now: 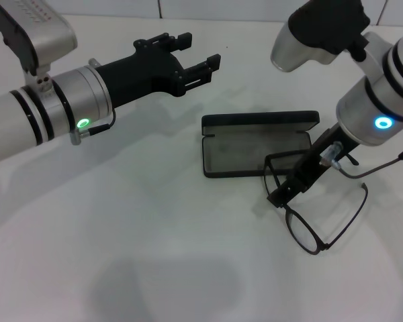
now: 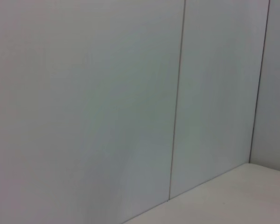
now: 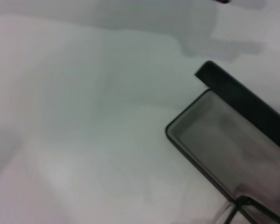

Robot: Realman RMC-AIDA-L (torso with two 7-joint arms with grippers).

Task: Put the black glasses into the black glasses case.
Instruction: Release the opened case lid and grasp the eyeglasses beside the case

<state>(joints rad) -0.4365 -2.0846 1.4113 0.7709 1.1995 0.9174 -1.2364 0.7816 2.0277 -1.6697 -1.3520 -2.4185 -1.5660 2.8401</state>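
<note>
The black glasses case [image 1: 245, 153] lies open on the white table, grey lining up, its lid [image 1: 258, 121] folded back on the far side. My right gripper [image 1: 280, 196] is open over the black glasses [image 1: 307, 231] at the bridge, by the case's front right corner. One lens hangs over the case's right end and the other lies toward me, with a temple arm reaching right. The right wrist view shows the case [image 3: 219, 135] and a bit of the frame [image 3: 242, 205]. My left gripper [image 1: 203, 50] is open and empty, held in the air behind and left of the case.
The white table [image 1: 134, 255] stretches out in front and to the left of the case. The left wrist view shows only a pale panelled wall [image 2: 107, 102] and a table corner [image 2: 242, 196].
</note>
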